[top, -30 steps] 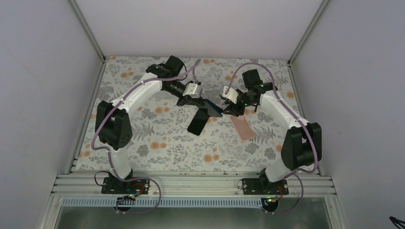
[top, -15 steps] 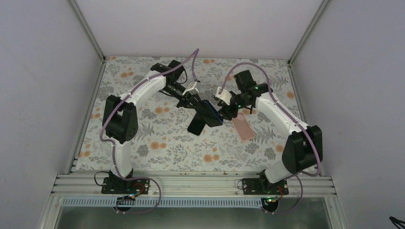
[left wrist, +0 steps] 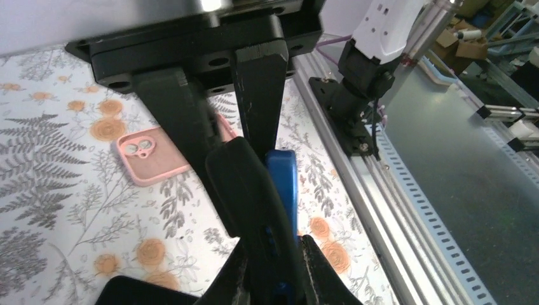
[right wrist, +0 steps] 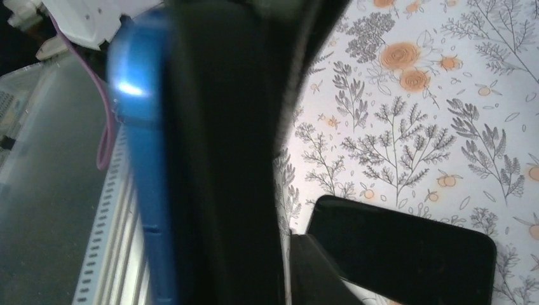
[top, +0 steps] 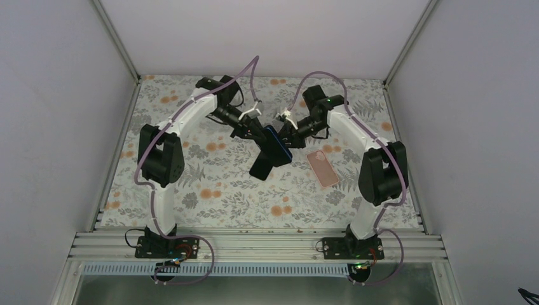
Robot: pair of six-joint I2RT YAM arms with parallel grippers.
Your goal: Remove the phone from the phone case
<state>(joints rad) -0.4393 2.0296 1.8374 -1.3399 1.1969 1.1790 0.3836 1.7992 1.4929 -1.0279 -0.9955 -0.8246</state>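
- left gripper (top: 254, 130) is clamping narrowly on the phone (left wrist: 245, 190), which is sitting in the blue phone case (left wrist: 281, 184).
- the cased phone is hanging tilted above the middle of the table (top: 210, 190), slightly toward the far edge.
- right gripper (top: 290, 130) is meeting the phone's far end; its jaws are standing narrowly open and still closing.
- 1 black handset (top: 260, 166) is lying flat beneath it; 1 pink case (top: 323, 168) is lying toward the right edge.

Top camera looks down; wrist cameras crowd the blue case (top: 278, 145).
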